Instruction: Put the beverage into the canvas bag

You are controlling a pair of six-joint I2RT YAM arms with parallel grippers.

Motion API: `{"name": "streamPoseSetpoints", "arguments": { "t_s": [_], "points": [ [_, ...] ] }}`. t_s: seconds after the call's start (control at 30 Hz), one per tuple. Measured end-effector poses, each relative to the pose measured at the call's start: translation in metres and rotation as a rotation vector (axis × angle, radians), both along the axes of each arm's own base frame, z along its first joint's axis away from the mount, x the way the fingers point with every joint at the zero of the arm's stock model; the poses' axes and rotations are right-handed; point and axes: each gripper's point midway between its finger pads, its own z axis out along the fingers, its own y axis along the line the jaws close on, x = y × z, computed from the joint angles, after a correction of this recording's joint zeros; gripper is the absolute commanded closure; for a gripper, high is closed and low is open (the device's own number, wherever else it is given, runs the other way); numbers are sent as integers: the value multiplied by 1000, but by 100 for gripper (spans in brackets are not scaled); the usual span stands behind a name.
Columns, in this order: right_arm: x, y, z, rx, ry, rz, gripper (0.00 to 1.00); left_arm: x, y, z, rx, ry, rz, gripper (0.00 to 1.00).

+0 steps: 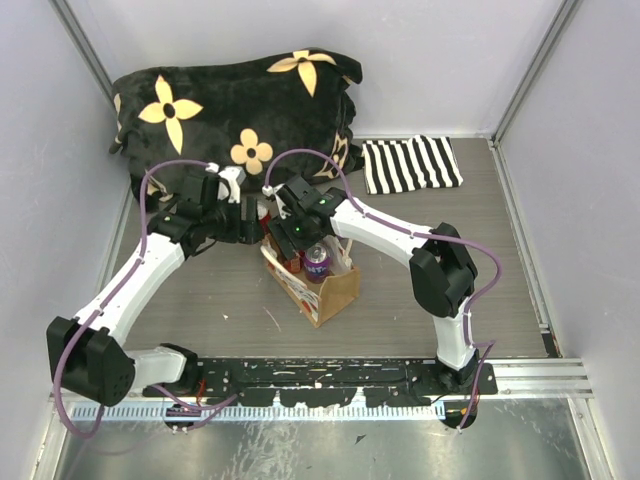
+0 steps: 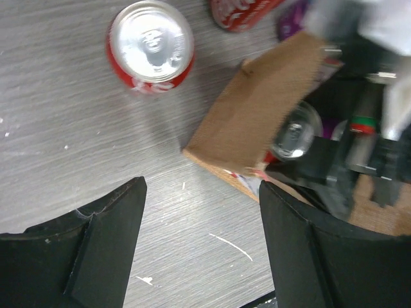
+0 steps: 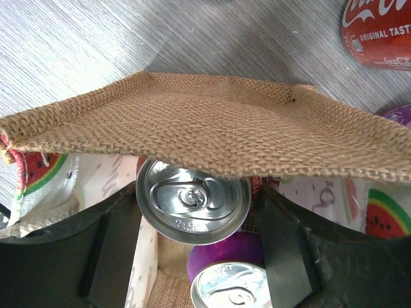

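**Can held at the mouth of the canvas bag**

The right gripper point(image 3: 194, 208) is clamped on a silver-topped can point(image 3: 192, 192), holding it in the open top of the canvas bag point(image 3: 225, 128). A purple can point(image 3: 225, 255) sits in the bag just beside it (watermelon-print lining shows on either side). The bag stands about mid-table point(image 2: 64, 128), slightly toward the near edge. The left gripper point(image 2: 200, 189) hangs wide open and empty just left of the bag. An upright red can point(image 2: 149, 45) stands nearby, and a second red can point(image 3: 379, 29) stands upright toward the far edge.
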Motion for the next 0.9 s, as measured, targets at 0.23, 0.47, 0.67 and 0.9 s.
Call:
{"name": "streamPoseSetpoints", "arguments": {
  "t_s": [0.23, 0.47, 0.67, 0.9],
  "points": [
    [-1, 0, 0, -1, -2, 5, 82, 6, 35, -26, -21, 85, 164, 29],
    [-1, -1, 0, -1, -1, 5, 82, -12, 30, -41, -65, 139, 154, 34],
    [-1, 0, 0, -1, -1, 4, 83, -33, 18, -66, -110, 216, 136, 34],
    [-2, 0, 0, 4, 2, 8, 90, -33, 2, -94, -134, 263, 113, 34]
  ]
}}
